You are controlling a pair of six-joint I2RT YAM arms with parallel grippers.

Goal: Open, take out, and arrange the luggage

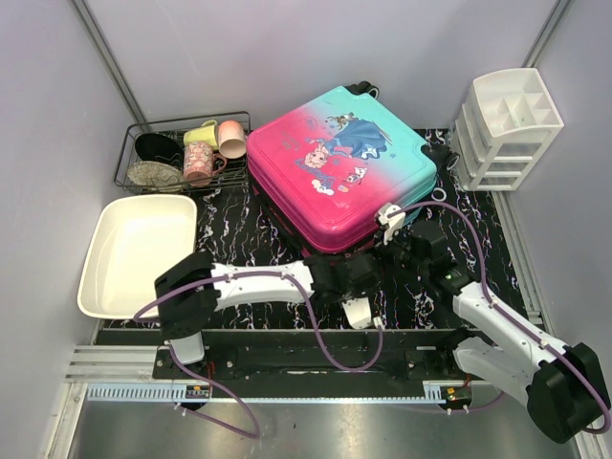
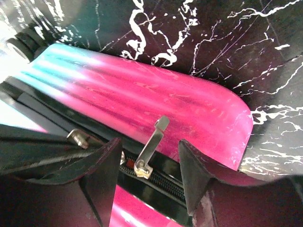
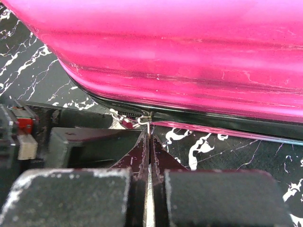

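Robot lab cell — bare grey walls [image 1: 287,48], aluminium rails [image 1: 105,364]

The teal-to-pink hard-shell suitcase [image 1: 339,167] fills the middle of the black marble-patterned worktop [image 1: 234,234]. It is hemmed in by a wire rack of cups [image 1: 182,153] at 10 o'clock, a white rectangular tub [image 1: 139,253] at 9 and a white plastic drawer organizer [image 1: 507,129] at 2. Bare lanes lie at 8 and, narrower, at 3. The left arm [image 1: 258,282] and right arm [image 1: 497,320] crowd the 6 o'clock edge.

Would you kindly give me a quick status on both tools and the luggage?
Left tool open, straddling a zipper pull. Right tool shut on second zipper pull. Luggage flat, closed. Nothing on its lid.
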